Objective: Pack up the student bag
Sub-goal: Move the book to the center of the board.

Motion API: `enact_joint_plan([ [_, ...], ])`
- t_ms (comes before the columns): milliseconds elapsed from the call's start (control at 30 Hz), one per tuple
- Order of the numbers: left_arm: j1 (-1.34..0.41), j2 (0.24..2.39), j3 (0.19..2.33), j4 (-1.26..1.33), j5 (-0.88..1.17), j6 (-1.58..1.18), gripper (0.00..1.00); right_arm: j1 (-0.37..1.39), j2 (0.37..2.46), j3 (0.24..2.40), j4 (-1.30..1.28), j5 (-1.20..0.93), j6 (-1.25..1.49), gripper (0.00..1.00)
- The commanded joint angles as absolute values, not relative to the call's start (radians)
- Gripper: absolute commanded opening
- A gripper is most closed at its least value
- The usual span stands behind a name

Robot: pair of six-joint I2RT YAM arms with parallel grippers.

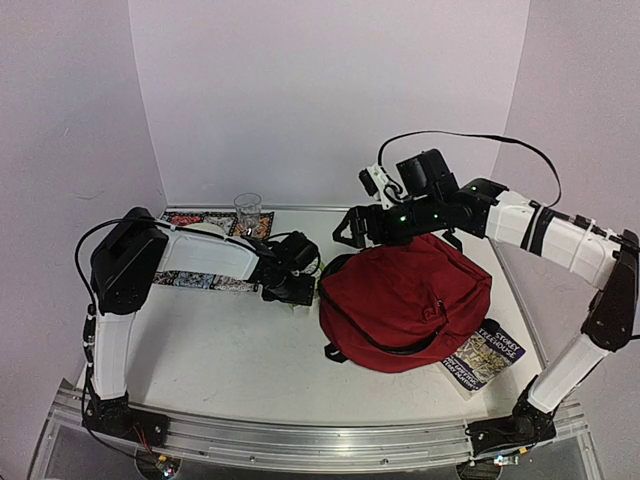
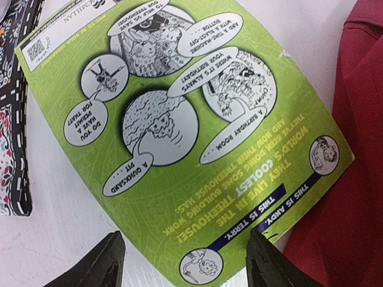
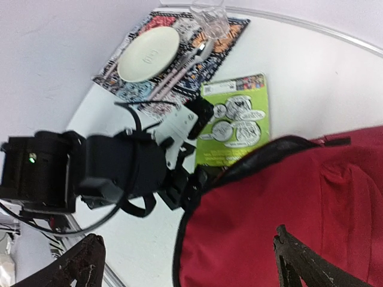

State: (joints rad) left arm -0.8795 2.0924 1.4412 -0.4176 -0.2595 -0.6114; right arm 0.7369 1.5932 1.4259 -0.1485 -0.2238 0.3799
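Dark-red student bag [image 1: 405, 300] lies slumped, edged with black trim.

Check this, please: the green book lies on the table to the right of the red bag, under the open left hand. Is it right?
One thing is wrong: the book lies left of the bag, not right, as the top view shows. The rest holds: it is on the table, under the open left hand.

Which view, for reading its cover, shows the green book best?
Left wrist: the green book fills the frame, print legible. Right wrist shows it small beside the student bag; top external barely, under the left arm.
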Motion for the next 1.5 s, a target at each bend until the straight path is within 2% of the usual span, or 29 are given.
enact_joint_plan([
  [0, -0.874, 2.054, 1.351, -0.508, -0.22, -0.634, 0.7, 0.705, 1.736, 1.579, -0.126, -0.303, 0.388, 0.98],
  [300, -0.86, 1.905, 1.337, -0.488, -0.175, -0.691, 0.77, 0.663, 2.133, 1.959, -0.203, -0.255, 0.44, 0.87],
  [633, -0.797, 1.789, 1.211, -0.383, -0.053, -0.805, 0.79, 0.632, 2.392, 2.136, -0.221, -0.304, 0.501, 0.79],
  [867, -0.783, 1.798, 1.2, -0.365, -0.031, -0.817, 0.79, 0.633, 2.475, 2.135, -0.222, -0.338, 0.508, 0.74],
  [1000, -0.774, 1.812, 1.194, -0.354, -0.024, -0.826, 0.79, 0.643, 2.49, 2.091, -0.219, -0.365, 0.506, 0.65],
  [1100, -0.762, 1.821, 1.188, -0.345, -0.023, -0.834, 0.78, 0.663, 2.476, 2.037, -0.217, -0.385, 0.502, 0.54],
  [1467, -0.723, 1.876, 1.162, -0.334, -0.034, -0.835, 0.76, 0.742, 2.301, 1.723, -0.16, -0.361, 0.54, 0.3],
])
